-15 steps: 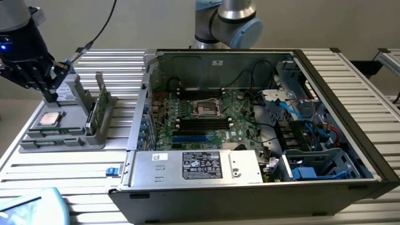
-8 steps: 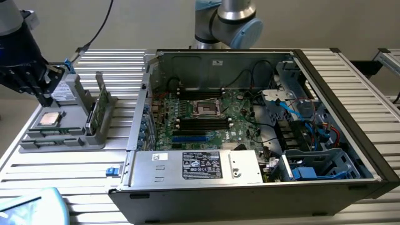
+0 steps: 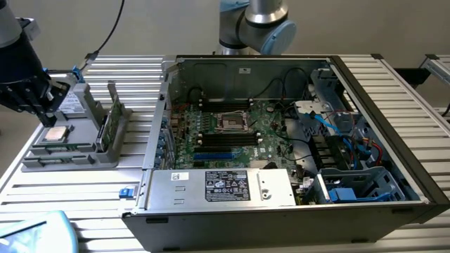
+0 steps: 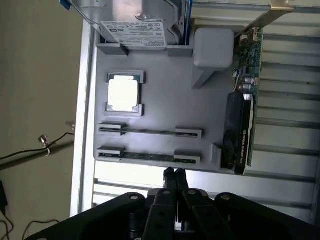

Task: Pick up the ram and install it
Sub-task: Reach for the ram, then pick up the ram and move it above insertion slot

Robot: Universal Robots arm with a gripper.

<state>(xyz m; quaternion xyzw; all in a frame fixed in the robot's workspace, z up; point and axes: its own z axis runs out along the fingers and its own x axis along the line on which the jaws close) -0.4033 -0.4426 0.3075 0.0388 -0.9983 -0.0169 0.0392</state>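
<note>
The fingers are pressed fully together with nothing between them. In the exterior view the black gripper hangs over the grey parts tray at that view's left, above the ribbed metal desk.

From the wrist view, the closed tips sit just off the tray's edge, close to the ram without touching it. That stick lies on its edge, seated between 2 small holders in the row nearest the tips. A second stick rests the same way in the next row, parallel to the first.

Beyond those 2 rows the square silver processor lies flat in its own pocket. The boxy drive with its white label is at the far end of the tray. A graphics card stands upright along one side.

On the exterior view's right the computer case lies open on the desk. Its motherboard faces up, well apart from the tray. Dark memory slots run beside the processor socket.
</note>
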